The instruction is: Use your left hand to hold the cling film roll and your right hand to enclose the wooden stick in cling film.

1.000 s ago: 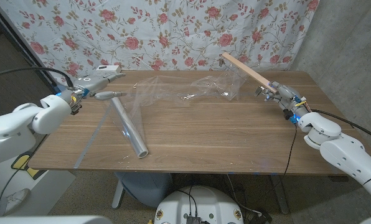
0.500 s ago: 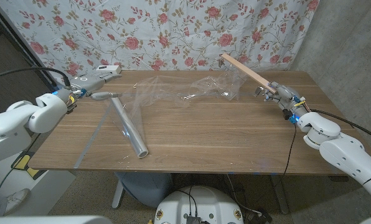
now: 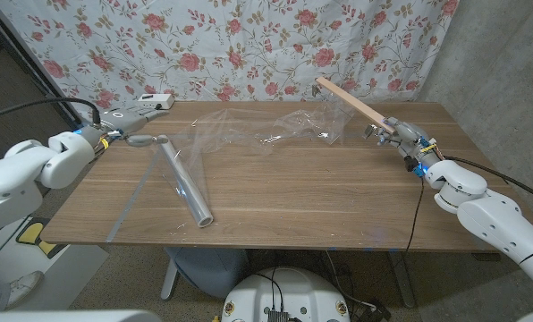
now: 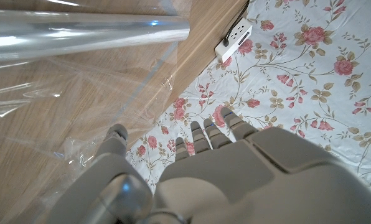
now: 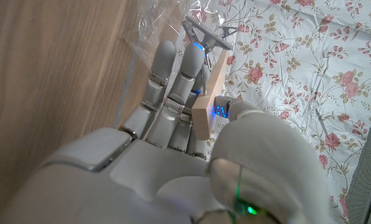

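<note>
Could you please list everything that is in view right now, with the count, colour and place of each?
Cling film roll: one, clear and shiny, lying slantwise on the table's left half.
Pulled-out film: one crumpled clear sheet, stretching from the roll to the stick.
Wooden stick: one, light wood, raised over the table's far right.
Table: one, brown wood.
Power strip: one, white, at the far left edge.
Floral cloth: one, pale with red roses, behind the table.
Left hand: grey, fingers apart, beside the roll's far end.
Right hand: grey, grips the stick.

- Head view: high, looking down over table (image 3: 293, 192), far.
- Left wrist view: close behind left hand (image 4: 192, 180), sharing film (image 4: 55, 74).
- Right wrist view: close behind right hand (image 5: 173, 155), sharing stick (image 5: 211, 87).
</note>
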Motion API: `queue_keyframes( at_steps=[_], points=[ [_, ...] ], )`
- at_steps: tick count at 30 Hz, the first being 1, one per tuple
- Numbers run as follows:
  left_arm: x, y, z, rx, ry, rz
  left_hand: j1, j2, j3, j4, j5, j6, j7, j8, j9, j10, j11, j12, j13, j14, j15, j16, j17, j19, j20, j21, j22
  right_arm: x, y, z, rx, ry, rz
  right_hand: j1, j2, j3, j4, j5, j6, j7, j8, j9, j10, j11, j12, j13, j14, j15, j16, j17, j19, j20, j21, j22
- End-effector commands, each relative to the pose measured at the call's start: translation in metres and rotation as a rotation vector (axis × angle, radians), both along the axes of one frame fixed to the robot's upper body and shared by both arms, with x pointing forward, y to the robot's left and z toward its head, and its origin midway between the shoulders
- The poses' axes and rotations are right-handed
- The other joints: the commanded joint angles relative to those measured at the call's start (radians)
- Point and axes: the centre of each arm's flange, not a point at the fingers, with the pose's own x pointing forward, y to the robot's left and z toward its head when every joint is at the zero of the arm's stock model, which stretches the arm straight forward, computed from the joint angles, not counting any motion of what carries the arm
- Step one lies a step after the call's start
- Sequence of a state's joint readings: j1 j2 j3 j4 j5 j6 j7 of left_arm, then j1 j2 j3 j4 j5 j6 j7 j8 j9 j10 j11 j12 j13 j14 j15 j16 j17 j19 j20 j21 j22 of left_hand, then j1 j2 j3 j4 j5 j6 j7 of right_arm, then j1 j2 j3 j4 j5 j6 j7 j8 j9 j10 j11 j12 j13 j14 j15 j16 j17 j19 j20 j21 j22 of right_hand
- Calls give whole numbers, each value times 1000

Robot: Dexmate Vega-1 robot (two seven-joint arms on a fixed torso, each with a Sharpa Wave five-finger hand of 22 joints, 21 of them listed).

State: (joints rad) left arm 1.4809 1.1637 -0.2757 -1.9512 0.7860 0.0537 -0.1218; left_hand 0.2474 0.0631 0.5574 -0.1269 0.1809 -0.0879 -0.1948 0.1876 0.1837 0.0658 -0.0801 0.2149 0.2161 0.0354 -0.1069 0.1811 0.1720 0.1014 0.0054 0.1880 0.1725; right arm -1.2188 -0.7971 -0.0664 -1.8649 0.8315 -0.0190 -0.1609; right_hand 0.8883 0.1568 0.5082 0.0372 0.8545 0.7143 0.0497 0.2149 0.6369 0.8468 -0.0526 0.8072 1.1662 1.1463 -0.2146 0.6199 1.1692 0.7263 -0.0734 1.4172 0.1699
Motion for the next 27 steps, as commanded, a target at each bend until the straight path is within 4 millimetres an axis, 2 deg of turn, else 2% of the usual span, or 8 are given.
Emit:
queue_keyframes(
  at_steps=[1,10,16,27],
  points=[
    [8,-3,-4,66,53,35,5,9,1,-9,-3,-8,-1,-3,3,-8,-2,-3,2,-3,0,-4,3,-5,-2,-2,2,-2,2,-1,-3,1,-2,0,14,294,-159,4,114,-108,4,6,79,-72,5,26,9,-6,1,5,1,-56,5,3],
    [18,-8,-11,148,92,62,40,9,14,-36,-2,-23,-3,-1,3,-23,-10,-7,1,-12,2,-4,2,-9,3,-2,1,-3,3,-4,-1,5,-2,1,14,293,-160,4,114,-109,3,5,78,-71,5,27,10,-7,1,4,4,-55,6,3],
    [19,7,-9,131,119,107,96,12,36,-58,0,-46,-1,0,3,-41,-13,-10,-1,-35,5,-6,2,-20,8,-4,-1,-3,4,-3,-3,6,-5,0,14,293,-160,4,114,-110,3,5,84,-71,3,21,10,-7,0,3,2,-56,7,3],
    [21,-3,-14,219,117,129,177,26,72,-66,3,-65,-1,3,3,-62,-15,-12,-1,-55,4,-6,2,-27,7,-3,-2,4,7,-2,-8,11,-1,0,14,293,-159,4,115,-109,3,4,79,-72,5,29,11,-7,1,4,1,-56,5,3]
  ],
)
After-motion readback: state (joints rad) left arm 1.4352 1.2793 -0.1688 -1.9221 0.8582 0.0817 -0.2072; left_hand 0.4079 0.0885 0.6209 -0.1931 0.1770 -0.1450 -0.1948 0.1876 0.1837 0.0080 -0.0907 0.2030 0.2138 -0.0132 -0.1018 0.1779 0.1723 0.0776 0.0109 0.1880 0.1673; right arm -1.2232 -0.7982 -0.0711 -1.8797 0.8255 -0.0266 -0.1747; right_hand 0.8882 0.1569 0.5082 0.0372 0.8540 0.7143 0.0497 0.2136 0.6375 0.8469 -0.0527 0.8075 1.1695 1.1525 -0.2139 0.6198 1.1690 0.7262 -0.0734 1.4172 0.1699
